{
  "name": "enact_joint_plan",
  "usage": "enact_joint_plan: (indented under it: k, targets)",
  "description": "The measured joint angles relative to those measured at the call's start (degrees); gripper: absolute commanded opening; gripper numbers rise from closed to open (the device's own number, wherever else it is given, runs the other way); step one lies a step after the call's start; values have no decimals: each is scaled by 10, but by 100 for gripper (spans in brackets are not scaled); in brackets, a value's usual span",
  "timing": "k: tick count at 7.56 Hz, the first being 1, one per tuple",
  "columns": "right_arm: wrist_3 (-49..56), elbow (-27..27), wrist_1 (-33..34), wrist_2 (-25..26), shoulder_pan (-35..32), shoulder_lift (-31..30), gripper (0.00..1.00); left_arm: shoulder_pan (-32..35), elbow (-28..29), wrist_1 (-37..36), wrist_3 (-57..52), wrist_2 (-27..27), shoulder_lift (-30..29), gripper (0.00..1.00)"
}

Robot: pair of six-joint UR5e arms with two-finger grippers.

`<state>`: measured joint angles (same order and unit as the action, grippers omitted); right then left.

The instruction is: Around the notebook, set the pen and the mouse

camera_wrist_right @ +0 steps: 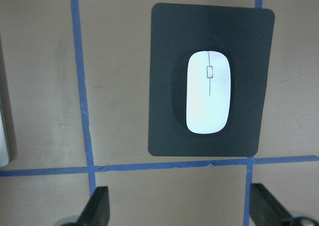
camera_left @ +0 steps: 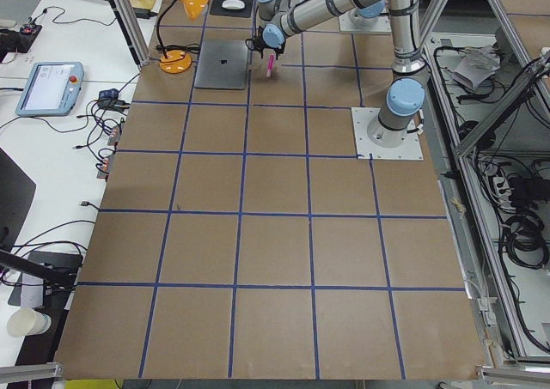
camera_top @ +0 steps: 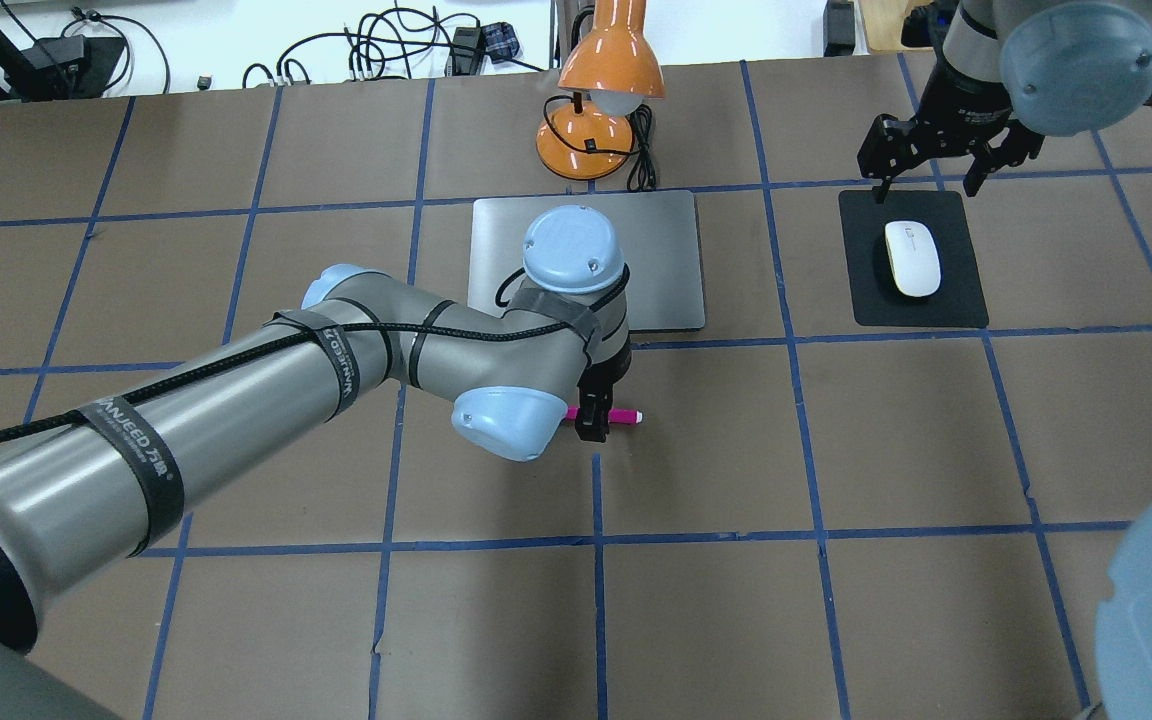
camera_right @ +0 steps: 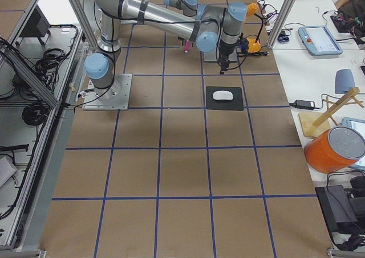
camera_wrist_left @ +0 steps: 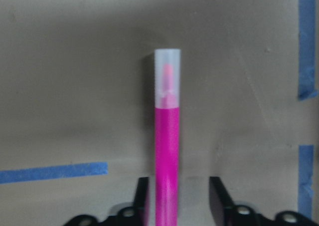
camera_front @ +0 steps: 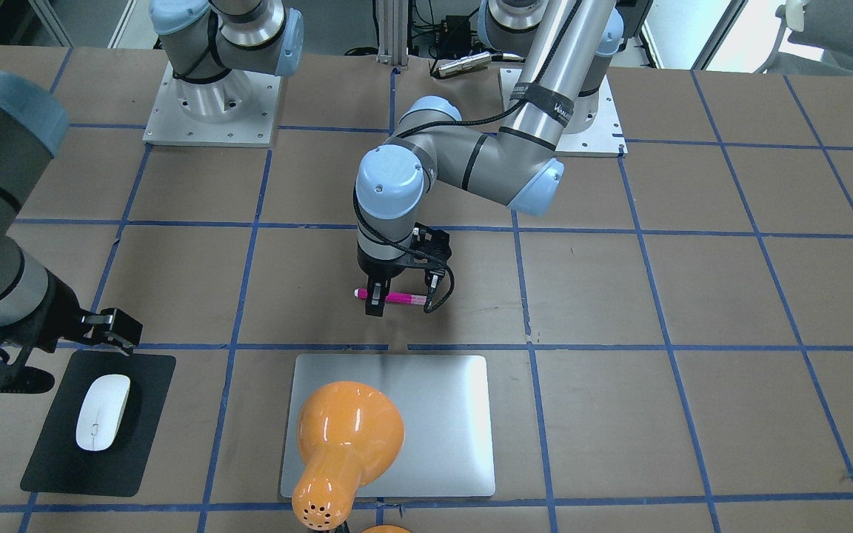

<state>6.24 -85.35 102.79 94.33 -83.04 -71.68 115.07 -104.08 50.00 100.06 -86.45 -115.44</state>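
– Between the fingers of the left end effector (camera_front: 376, 303), over the brown taped surface (camera_top: 836, 450): what is that pink stick?

– The pen (camera_wrist_left: 167, 151), magenta with a pale cap. It lies crosswise to the fingers, cap end poking out past them. The jaws are set fairly wide and straddle it. The wrist view shows one finger (camera_wrist_left: 143, 196) close against the barrel and a gap on the other side. Whether the pen rests on the surface or sits just clear of it cannot be told.

– And the right end effector (camera_top: 926, 185)?

– Spread wide, holding nothing, hovering above a black mat (camera_top: 861, 300). The white mouse (camera_top: 912, 258) lies on that mat, below the fingers, untouched.

– Where is the notebook (camera_top: 671, 260)?

– Flat on the surface just beyond the left end effector, away from the robot, and well to the left of the right one. An orange desk lamp (camera_top: 611, 60) stands past its far edge.
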Motion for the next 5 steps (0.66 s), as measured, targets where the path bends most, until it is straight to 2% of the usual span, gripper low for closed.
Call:
enact_joint_plan:
  k: [2,5]
  targets:
    - [-51,0,-37,8,-52,-49,100,-23,6,88,-295,-6,54,100]
    - [-99,-1,-76,6,-122,-117,100,-87,11,233,-679,-46,173,100]
